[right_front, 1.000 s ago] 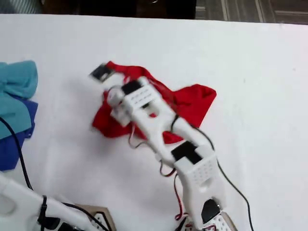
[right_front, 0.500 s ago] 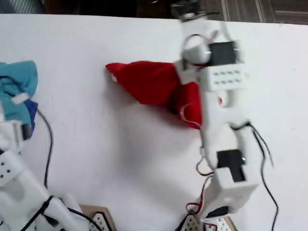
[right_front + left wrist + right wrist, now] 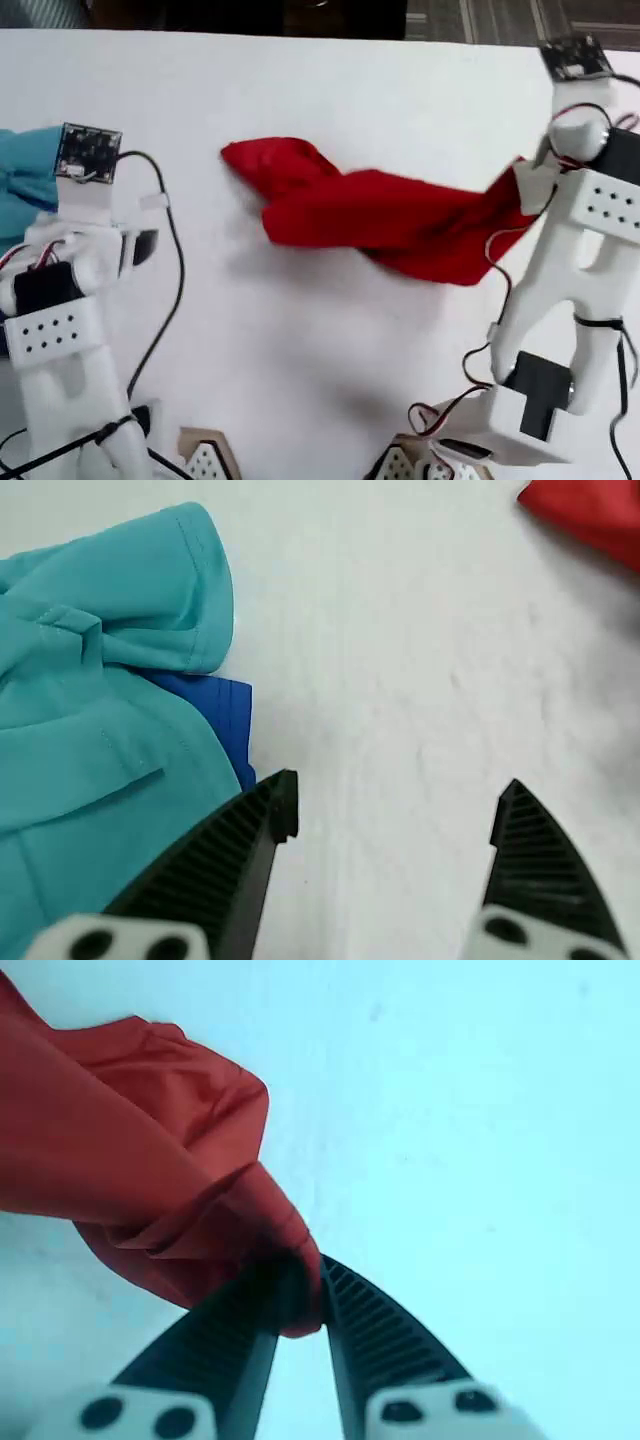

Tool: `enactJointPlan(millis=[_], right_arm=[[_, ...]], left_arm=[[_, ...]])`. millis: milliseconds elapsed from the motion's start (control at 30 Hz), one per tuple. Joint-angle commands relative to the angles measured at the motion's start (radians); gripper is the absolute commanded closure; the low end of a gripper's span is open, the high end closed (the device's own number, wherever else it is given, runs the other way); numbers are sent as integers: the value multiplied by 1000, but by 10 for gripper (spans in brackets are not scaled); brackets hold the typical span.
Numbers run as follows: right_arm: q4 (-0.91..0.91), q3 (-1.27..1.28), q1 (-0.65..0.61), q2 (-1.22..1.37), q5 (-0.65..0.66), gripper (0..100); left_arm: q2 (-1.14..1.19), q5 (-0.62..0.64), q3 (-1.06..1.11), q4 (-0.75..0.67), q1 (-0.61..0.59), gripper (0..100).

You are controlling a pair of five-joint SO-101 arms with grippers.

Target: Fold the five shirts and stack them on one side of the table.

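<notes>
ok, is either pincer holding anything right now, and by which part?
Right pincer is shut on the red shirt, pinching a bunched fold at its end nearest that arm. Left pincer is open, holding nothing.

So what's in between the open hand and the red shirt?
Just bare white table. The left wrist view shows it: the left hand is open over the table, and the red shirt lies farther off.
</notes>
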Motion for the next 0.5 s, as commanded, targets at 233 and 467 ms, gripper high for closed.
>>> enactJointPlan(millis=[233,467], right_arm=[[-59,21,61,-79,5,977],[-64,21,151,-268,9,757]], left_arm=[[-12,155,174,-126,364,676],[2,196,274,-256,509,674]])
